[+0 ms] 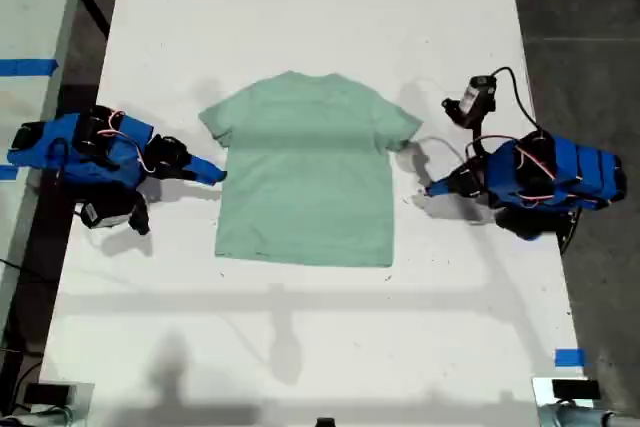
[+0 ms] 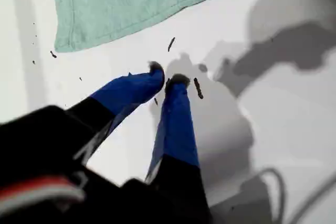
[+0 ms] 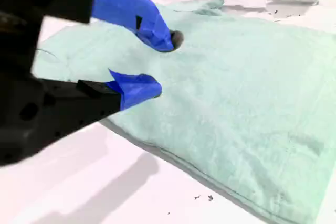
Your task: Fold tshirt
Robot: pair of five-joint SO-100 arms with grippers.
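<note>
While the tshirt (image 1: 305,172) is laid out flat and unfolded on the white surface (image 1: 300,7), with both short sleeves spread and the body only lightly wrinkled, no fold can be judged to have been made yet. It is flanked by the two arms, one at each of its side edges.

The first end effector (image 2: 167,75) is seen just clear of the tshirt, beside the side edge below one sleeve. Its blue-taped tips are drawn almost together with nothing between them, and bare surface lies beneath them. The second end effector (image 3: 164,64) is seen at the tshirt's opposite side edge. Its tips are partly apart, one over the cloth and one close to the edge, and nothing is pinched.

The tshirt is judged to be light, limp and thin, so no shape will be kept once it is lifted. It is likely to sag and drag, and a single layer may slip from a shallow pinch. Hold is best taken at an edge or corner, at a sleeve seam or the hem, where the doubled cloth gives more to bite on. If both side edges are gripped together, the fold may be kept even.
</note>
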